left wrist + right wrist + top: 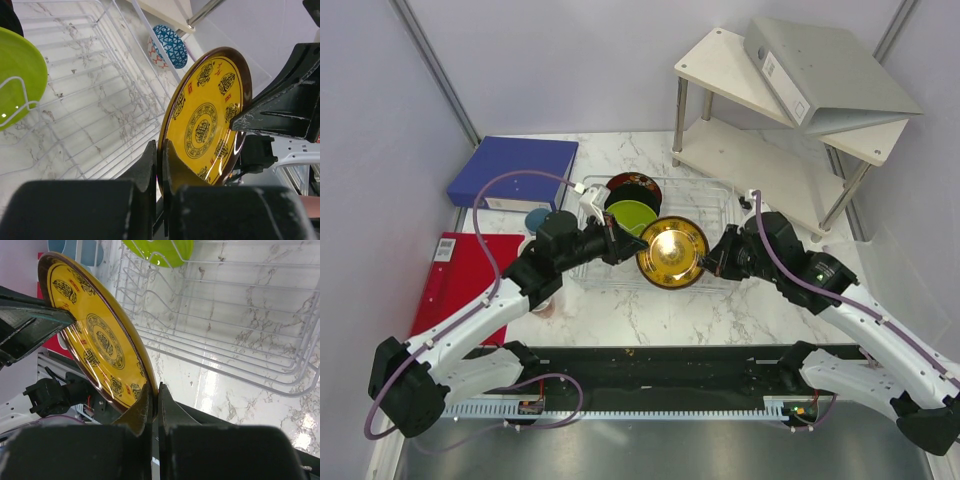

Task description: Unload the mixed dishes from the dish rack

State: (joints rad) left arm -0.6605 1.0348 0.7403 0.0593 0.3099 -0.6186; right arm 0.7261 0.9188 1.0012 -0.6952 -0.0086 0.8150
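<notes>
Rim of yellow plate (672, 252) pinched from both sides over rack (724, 187).
We saw the left gripper (632, 250) and the right gripper (714, 258) each clamped shut on that rim, at opposite ends of a diameter running left to right, so neither arm was nearer. Being round, it had no long axis; its patterned face looked upward, somewhat tilted. It hung above the near wires, apart from the green plate (631, 215) behind. We judged one jaw pair had to let go first.
</notes>
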